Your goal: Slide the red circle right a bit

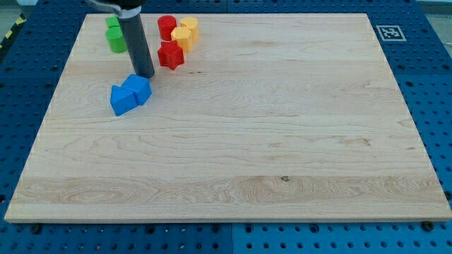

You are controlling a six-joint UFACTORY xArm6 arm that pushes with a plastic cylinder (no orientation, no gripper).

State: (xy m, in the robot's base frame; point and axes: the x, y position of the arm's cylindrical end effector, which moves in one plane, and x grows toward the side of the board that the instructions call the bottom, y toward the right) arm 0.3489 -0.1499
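Observation:
The red circle (166, 27) stands near the view's top, left of centre, close beside two yellow blocks (186, 32) on its right. A red star-shaped block (170, 54) lies just below it. My tip (145, 74) is down on the board, below and to the left of the red circle, left of the red star and just above two blue blocks (131, 94). Two green blocks (115, 34) sit to the left of the rod, partly hidden by it.
The wooden board (282, 141) lies on a blue perforated table. A black-and-white marker tag (389, 32) sits at the board's top right corner. The rod's upper part leaves the view at the top.

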